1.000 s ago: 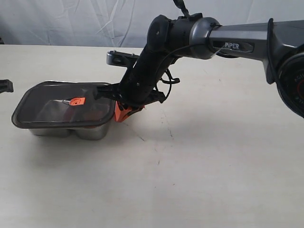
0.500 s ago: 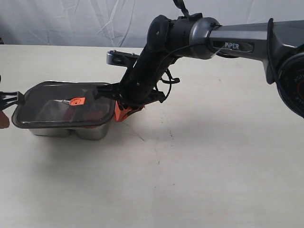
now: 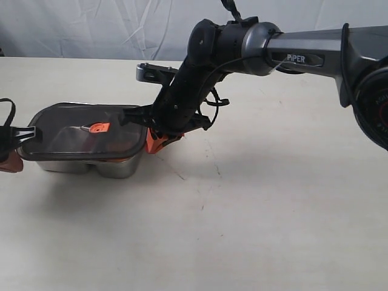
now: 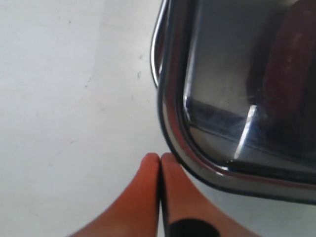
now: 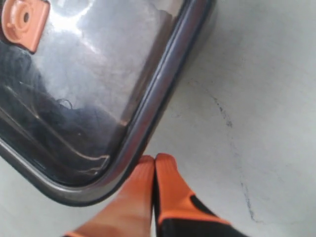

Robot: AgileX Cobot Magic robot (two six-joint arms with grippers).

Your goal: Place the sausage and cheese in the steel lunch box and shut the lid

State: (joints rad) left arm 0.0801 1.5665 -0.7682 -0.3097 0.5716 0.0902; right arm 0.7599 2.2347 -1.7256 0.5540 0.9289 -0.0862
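The steel lunch box [image 3: 91, 167] stands at the left of the table with the dark translucent lid [image 3: 79, 138] lying on it, orange valve [image 3: 97, 128] on top. My right gripper [image 3: 156, 143] is shut and empty, its orange tips against the lid's right end [image 5: 148, 123]. At the box's left end my left gripper [image 3: 8, 156] is also shut and empty, its tips [image 4: 160, 158] touching the lid's corner rim [image 4: 197, 163]. A blurred dark red shape [image 4: 291, 74], likely the sausage, shows through the lid. The cheese is hidden.
The right arm [image 3: 291, 54] stretches from the right edge across the table's back half. Bare pale tabletop [image 3: 242, 218] with a few dark scuffs spreads in front of and to the right of the box. A white cloth backdrop hangs behind.
My left gripper has come in from the left edge up to the box's left end. The lid has barely shifted. The right arm has stayed put.
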